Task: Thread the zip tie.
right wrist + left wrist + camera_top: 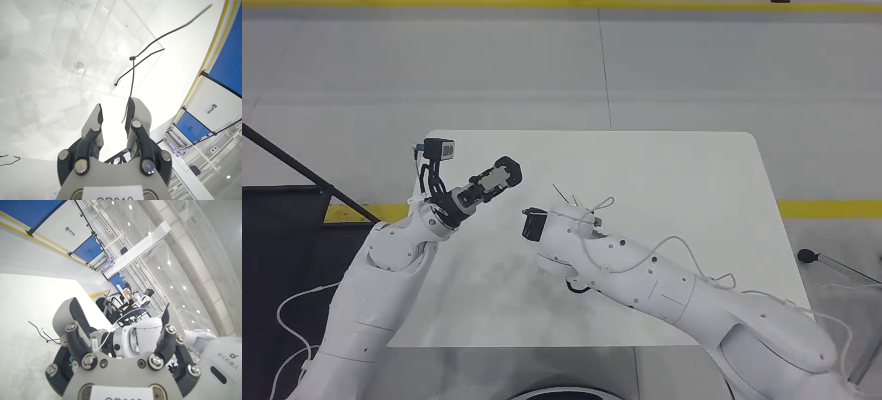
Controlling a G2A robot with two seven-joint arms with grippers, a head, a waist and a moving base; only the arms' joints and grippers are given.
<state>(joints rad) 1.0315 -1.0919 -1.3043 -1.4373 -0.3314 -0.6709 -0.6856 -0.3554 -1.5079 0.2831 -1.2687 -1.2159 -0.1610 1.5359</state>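
**Zip tie station: both grippers unloaded**

We list a thin black plastic zip tie (132, 58) at the clear acrylic stand (105, 37) on the white table (692, 180). Its strap lies against one finger of the right gripper (115, 102), jaws spread. The left gripper (120, 303) hangs nearby, jaws spread wide.

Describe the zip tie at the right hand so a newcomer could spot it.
On the white table, at the clear plastic stand, two black zip ties cross. It is the zip tie whose strap runs between the fingers of the open right hand; the other zip tie lies across it, clear of the hand.
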